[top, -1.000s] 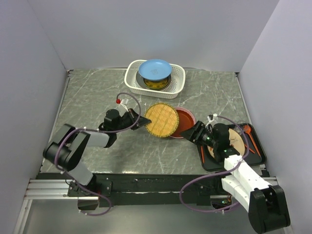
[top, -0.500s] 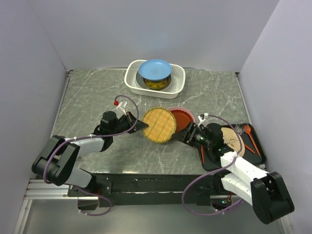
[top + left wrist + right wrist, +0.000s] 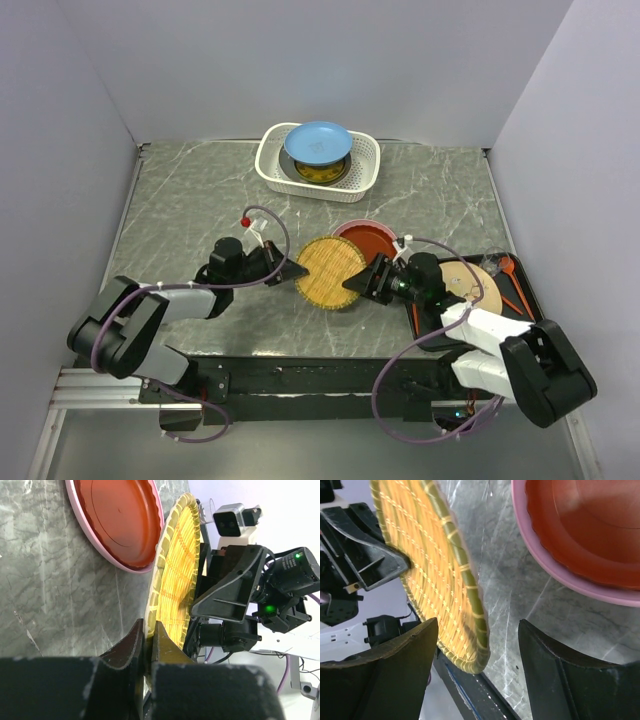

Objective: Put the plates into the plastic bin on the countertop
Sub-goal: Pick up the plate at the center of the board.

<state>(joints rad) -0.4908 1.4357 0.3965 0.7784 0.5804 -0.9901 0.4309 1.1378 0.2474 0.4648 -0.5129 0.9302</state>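
Observation:
The woven straw plate (image 3: 330, 270) stands tilted on edge above the countertop (image 3: 190, 200). My left gripper (image 3: 298, 270) is shut on its left rim; the left wrist view shows the fingers (image 3: 131, 642) pinching the straw plate (image 3: 177, 580). My right gripper (image 3: 358, 282) is open, with the plate's other rim (image 3: 477, 630) between its fingers (image 3: 402, 652), not touching. A red plate (image 3: 370, 240) lies in a pink plate (image 3: 560, 575) just behind. The plastic bin (image 3: 365, 165) at the back holds a stack of plates with a blue plate (image 3: 318, 142) on top.
A flat black tray (image 3: 525, 320) sits at the right edge with a brown plate (image 3: 470, 283) and orange utensils (image 3: 510, 272). Grey walls close in the countertop on three sides. The right arm's cable loops over the near edge.
The left gripper has brought the straw plate nearer and kept it tilted. The right gripper has moved left from the tray, and its open jaws now straddle the plate's right rim.

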